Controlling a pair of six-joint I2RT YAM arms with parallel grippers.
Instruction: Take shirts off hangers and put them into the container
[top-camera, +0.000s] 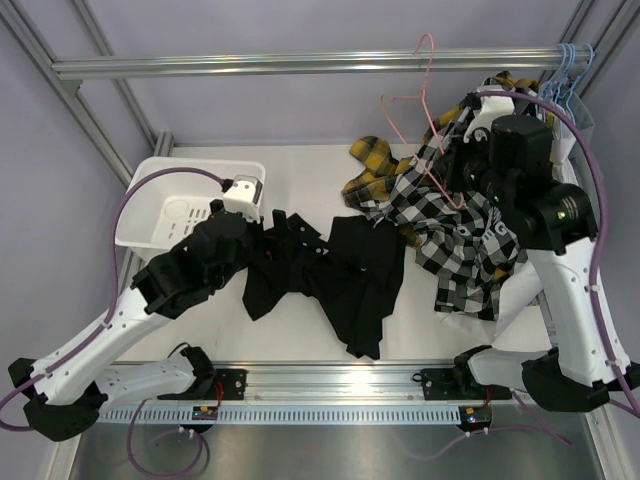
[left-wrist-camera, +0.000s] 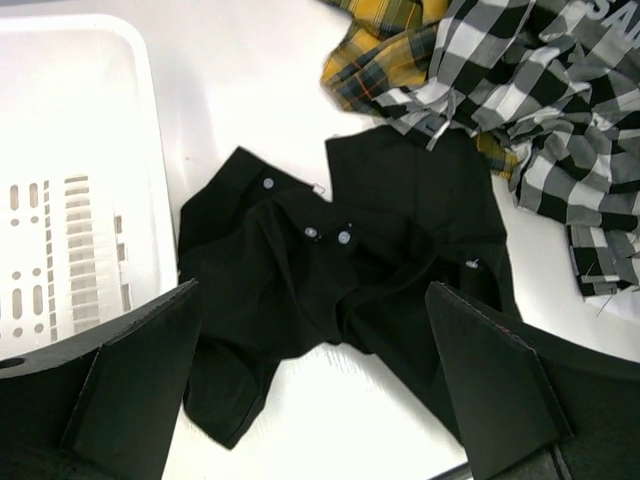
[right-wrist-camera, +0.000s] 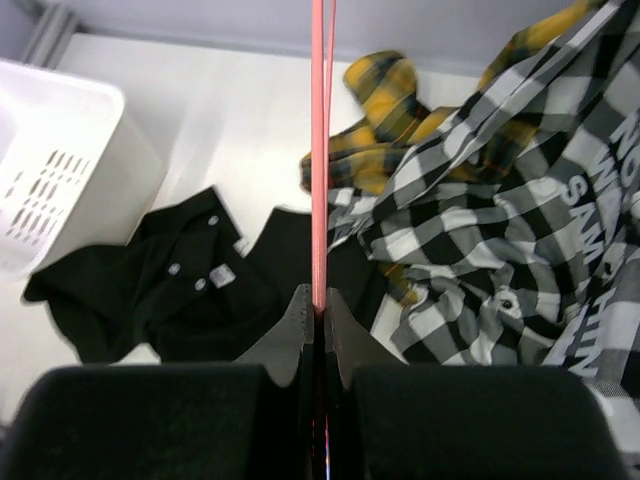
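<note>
The left fingers stand spread wide, gripping nothing, over the black shirt, which lies crumpled on the table just beside the white container, whose slotted bottom shows bare. Farther right, the right fingers are clenched on the pink hanger, above the checked shirt heaped against the yellow plaid shirt. Light blue hangers hang on the rail behind.

Several shirts, one tub (hangers uncountable)
</note>
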